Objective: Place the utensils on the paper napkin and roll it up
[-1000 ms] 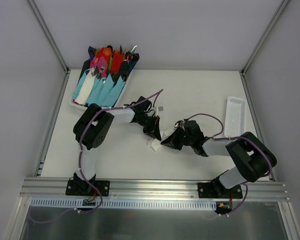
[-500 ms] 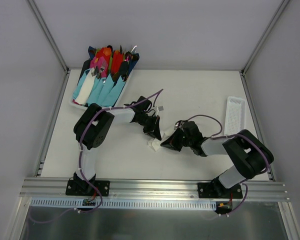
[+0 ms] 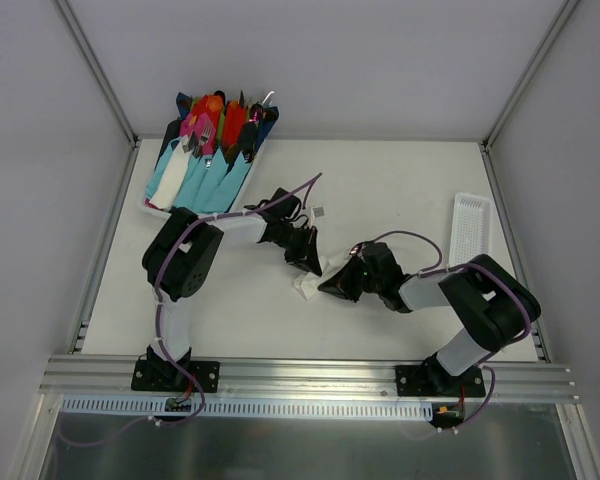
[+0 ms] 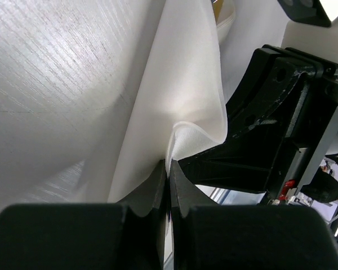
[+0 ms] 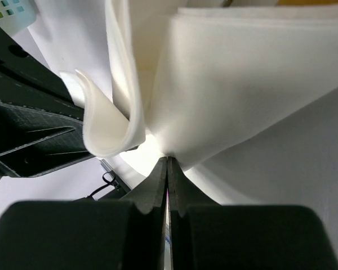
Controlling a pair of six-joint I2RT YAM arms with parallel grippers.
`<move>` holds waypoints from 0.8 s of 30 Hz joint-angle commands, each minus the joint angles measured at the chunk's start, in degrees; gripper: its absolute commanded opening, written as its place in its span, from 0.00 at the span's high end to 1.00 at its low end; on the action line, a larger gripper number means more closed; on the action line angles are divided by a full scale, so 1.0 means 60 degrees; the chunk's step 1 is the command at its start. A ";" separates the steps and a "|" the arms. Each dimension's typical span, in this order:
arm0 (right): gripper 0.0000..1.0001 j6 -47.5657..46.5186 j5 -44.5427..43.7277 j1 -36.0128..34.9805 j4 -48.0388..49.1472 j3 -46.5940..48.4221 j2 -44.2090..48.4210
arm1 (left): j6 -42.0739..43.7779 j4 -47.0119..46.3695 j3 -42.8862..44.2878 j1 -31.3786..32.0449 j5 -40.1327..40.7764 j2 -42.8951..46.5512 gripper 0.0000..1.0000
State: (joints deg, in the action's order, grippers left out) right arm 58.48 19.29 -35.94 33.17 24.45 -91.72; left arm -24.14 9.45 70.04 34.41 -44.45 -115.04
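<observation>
We saw the right gripper (image 3: 325, 288) clamped fully shut on the bunched paper napkin (image 3: 305, 289) at table centre. The left gripper (image 3: 315, 267), at its 12 o'clock, pinched the same sheet. Blue-wrapped cutlery (image 3: 205, 160) lay far off at 11 o'clock.

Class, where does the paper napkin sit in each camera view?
Top external: the paper napkin, small white patch at centre between left gripper and right gripper.
Left wrist: fills the middle, pinched by left gripper.
Right wrist: spans the top, pinched by right gripper.
Shared landmark: the two black grippers meeting at the napkin.
</observation>
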 commanded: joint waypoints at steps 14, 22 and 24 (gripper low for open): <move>1.00 0.0009 -0.0725 -0.0132 -0.1060 0.0042 -0.0284 | -0.0634 -0.0242 -0.0643 0.0533 -0.0297 0.0483 1.00; 1.00 -0.0020 -0.0739 -0.0132 -0.1119 0.0100 -0.0255 | -0.0766 -0.0491 -0.0848 0.0753 -0.0298 0.0337 1.00; 1.00 -0.0020 -0.0739 -0.0132 -0.1119 0.0086 -0.0255 | -0.0796 -0.0521 -0.0892 0.0812 -0.0312 0.0234 1.00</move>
State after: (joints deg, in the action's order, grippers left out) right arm 59.35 19.46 -36.16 31.44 24.75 -91.90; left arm -27.62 4.95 66.24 36.77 -44.47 -114.19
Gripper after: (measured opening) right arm 0.007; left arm 0.009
